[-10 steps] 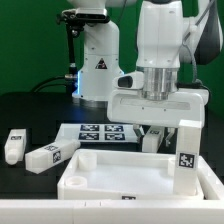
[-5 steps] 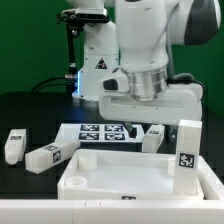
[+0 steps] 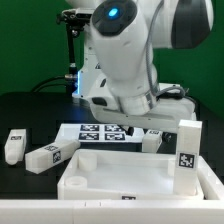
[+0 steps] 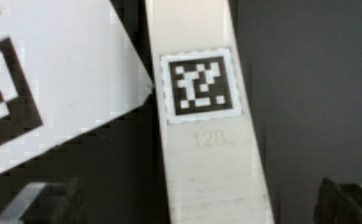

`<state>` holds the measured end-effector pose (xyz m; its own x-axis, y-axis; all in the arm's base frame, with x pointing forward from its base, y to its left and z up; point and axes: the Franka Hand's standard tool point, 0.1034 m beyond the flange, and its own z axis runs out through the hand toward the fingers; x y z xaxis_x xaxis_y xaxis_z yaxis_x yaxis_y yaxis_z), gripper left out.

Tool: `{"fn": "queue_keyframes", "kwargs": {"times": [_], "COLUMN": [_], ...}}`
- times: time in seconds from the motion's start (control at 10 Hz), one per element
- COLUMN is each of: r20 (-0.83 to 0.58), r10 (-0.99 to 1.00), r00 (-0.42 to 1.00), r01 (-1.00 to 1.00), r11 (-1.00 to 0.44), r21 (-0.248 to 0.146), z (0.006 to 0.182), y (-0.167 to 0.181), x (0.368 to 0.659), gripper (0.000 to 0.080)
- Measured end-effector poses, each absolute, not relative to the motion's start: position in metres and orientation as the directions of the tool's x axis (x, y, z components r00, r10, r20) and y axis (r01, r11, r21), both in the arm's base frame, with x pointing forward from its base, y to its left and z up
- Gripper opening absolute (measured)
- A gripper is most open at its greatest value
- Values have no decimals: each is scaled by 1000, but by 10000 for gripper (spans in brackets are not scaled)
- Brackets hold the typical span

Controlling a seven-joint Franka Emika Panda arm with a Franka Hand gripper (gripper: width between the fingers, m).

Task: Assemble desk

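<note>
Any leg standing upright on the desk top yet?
Yes, one tagged leg stands upright at the desk top's corner on the exterior view's right.

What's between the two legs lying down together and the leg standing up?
The white desk top lies between the lying legs and the upright leg, as the exterior view shows.

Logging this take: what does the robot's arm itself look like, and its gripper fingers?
The arm is made of glossy white rounded shells with dark grey bands at the joints. A round blue light glows on its upper segment. In the wrist view the gripper has dark, blocky fingers. No lettering can be made out on the arm.
</note>
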<state>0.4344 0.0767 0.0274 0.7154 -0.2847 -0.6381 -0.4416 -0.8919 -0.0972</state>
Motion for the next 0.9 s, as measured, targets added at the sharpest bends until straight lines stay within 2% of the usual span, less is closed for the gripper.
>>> {"fn": "queue_keyframes", "kwargs": {"times": [0.1,0.2,0.5,0.7,0.9], "r20": [-672,-719,-795,-819,-837], "r10": [-219,-175,-155,-232,-249], "r00": [707,672,586,525,487], "r01": [-414,-412,-441,-508,-527], "r11": [-899,-896,-884,-857,-848], "r21": [-143,-167,-153,-83,-54], "z": [26,26,21,15,9], "y": [73,70,64,73,80], "x": [440,440,437,433,425], "gripper": [649,649,649,649,649]}}
